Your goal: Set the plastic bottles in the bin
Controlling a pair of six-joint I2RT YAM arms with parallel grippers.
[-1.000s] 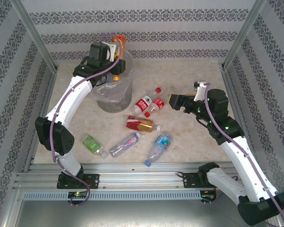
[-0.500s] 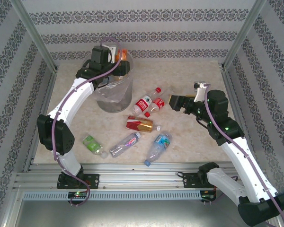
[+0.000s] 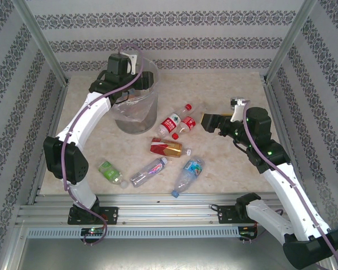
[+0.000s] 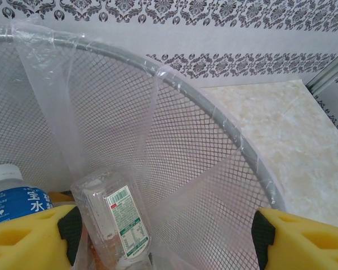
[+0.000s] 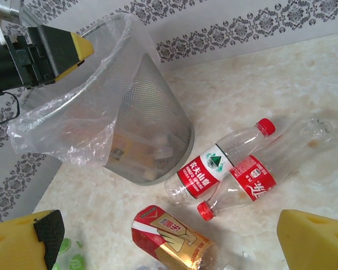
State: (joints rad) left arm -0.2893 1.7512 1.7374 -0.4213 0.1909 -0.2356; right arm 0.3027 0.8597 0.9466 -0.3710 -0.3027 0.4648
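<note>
The bin (image 3: 136, 115) is a grey mesh basket lined with a clear bag, at the back left of the table. My left gripper (image 3: 136, 68) hangs over its mouth, open. In the left wrist view its yellow fingers (image 4: 28, 239) stand wide apart above the bin's rim (image 4: 214, 112), and a clear bottle with a white and green label (image 4: 115, 219) lies loose inside beside a blue-labelled bottle (image 4: 14, 199). Two red-labelled plastic bottles (image 3: 170, 125) lie side by side right of the bin. My right gripper (image 3: 209, 121) is open beside them, holding nothing.
More bottles lie nearer the arms: a red and gold one (image 3: 168, 147), a purple-labelled one (image 3: 148, 171), a blue-labelled one (image 3: 188, 174) and a green one (image 3: 111, 172). Patterned walls and metal posts (image 3: 281, 45) close in the table.
The left gripper opened over the bin, and the orange-capped bottle it held has dropped out of its fingers into the bin. The right arm has stayed still.
</note>
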